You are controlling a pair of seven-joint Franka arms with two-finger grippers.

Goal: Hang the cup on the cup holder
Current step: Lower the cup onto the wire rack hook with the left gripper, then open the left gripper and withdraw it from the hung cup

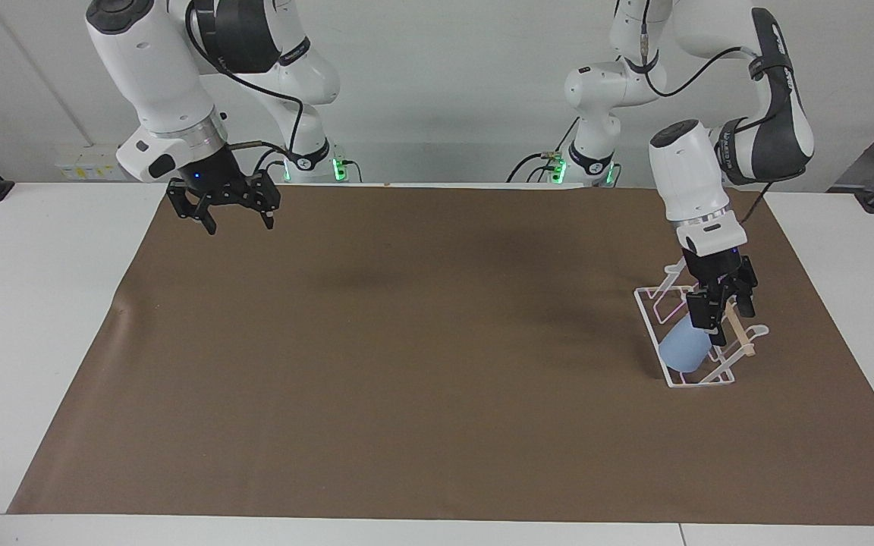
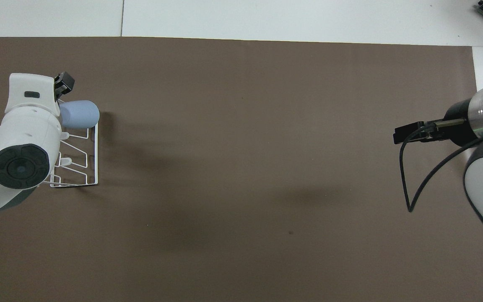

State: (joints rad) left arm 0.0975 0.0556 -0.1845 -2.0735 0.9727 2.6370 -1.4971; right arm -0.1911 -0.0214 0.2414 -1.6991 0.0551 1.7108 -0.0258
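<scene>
Jaws parted, left gripper (image 1: 721, 311) hovers over the cup (image 1: 684, 349) on the cup holder (image 1: 653, 322); a careless retreat could knock it off. Right gripper (image 1: 234, 212) waits open.

The cup (image 1: 684, 351) sits tilted on the cup holder (image 1: 672, 364), at the rack's end farther from the robots, toward the left arm's end of the table.

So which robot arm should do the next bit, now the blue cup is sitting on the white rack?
The left one. The left gripper is open right above the cup holder, where the cup rests on a prong, so it probably only needs to lift away. The right gripper waits open at the table's other end.
</scene>
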